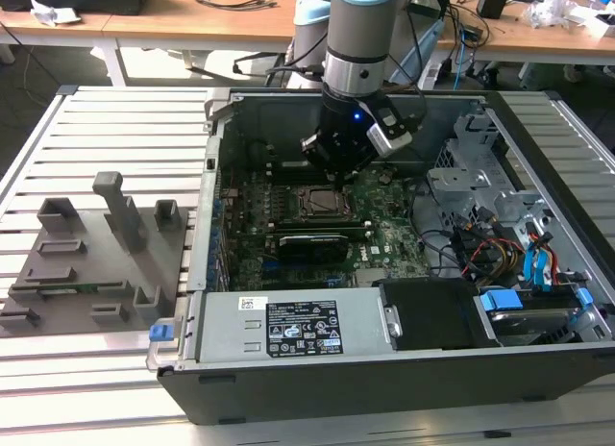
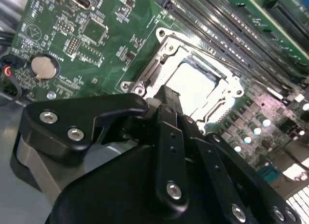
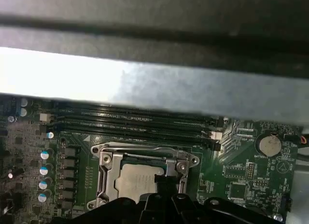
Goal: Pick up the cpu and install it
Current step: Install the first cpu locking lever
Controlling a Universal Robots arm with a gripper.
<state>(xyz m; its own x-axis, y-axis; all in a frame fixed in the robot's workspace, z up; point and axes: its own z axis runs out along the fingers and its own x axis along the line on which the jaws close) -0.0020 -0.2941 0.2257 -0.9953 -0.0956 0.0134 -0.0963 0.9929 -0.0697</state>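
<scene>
One cpu point(image 3: 137, 178): seated in socket point(image 3: 104, 178); judged light, stiff, fragile; best held by edges.
Gripper point(image 2: 166, 105): just above cpu; fingers shut, holding nothing.

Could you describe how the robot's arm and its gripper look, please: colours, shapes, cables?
The arm is a silvery-grey cylinder with a light-blue cap and a black wrist showing a small blue light. A black cable hangs beside it. The gripper is matte black, with angular linked fingers held by silver screws.

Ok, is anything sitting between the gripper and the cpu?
Nothing visible. The cpu lies in the socket frame on the motherboard, its top plate bare, and the gripper hangs close above it.
</scene>
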